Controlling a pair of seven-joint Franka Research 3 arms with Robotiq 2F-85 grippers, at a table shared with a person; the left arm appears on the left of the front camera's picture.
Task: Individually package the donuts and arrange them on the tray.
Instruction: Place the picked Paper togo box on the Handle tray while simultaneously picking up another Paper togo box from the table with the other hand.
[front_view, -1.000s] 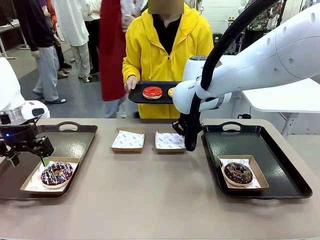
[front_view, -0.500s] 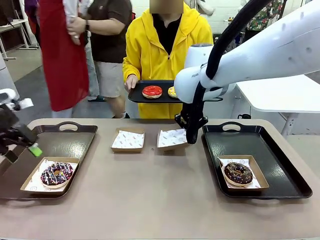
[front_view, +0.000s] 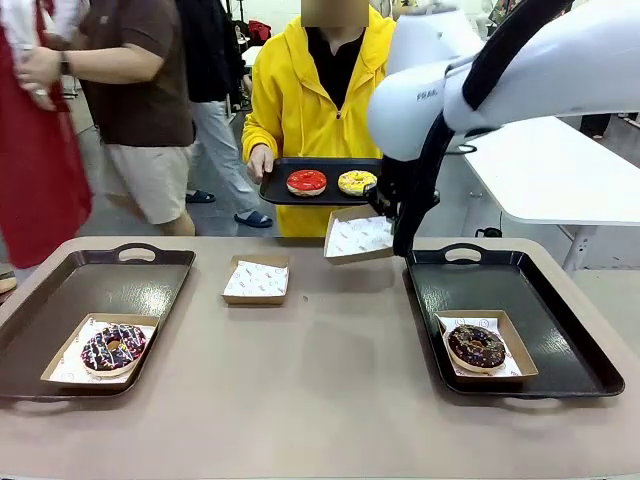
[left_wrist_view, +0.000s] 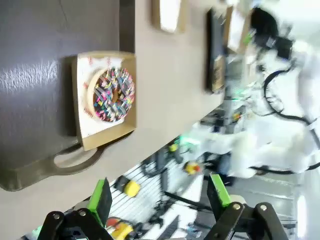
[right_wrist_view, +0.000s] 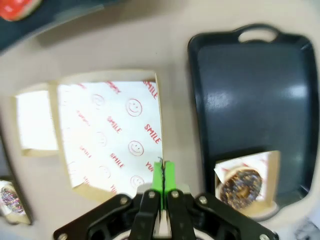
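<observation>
BOX GOES UP FOR THE NEXT DONUT: our right hand, pads pinched flat on one rim of an empty paper-lined box, holds it off the surface. The box is tilted and sits just near of the black tray that a person in a yellow hoodie offers at the far side. On that tray sit the red-iced donut & the yellow-iced donut, unpacked. Already boxed: the striped sprinkle donut on the left tray and the chocolate sprinkle donut on the right tray. A second empty box waits mid-surface. Our left hand hangs wide, nothing betw. its fingers.

We judge the step to be presenting the box for loading. To do it well, we'd level the box, since a one-rim grip likely lets the free side sag. We'd then bring it close under the tray's edge, hold steady w/o jerks, & expect extra weight once a donut lands.

The right wrist view gives us the pinch itself & the smile-print liner. The front view gives the tilt, the height & the nearness to the person's tray. The left wrist view adds the spread left hand high off to the side of the striped donut's box.
</observation>
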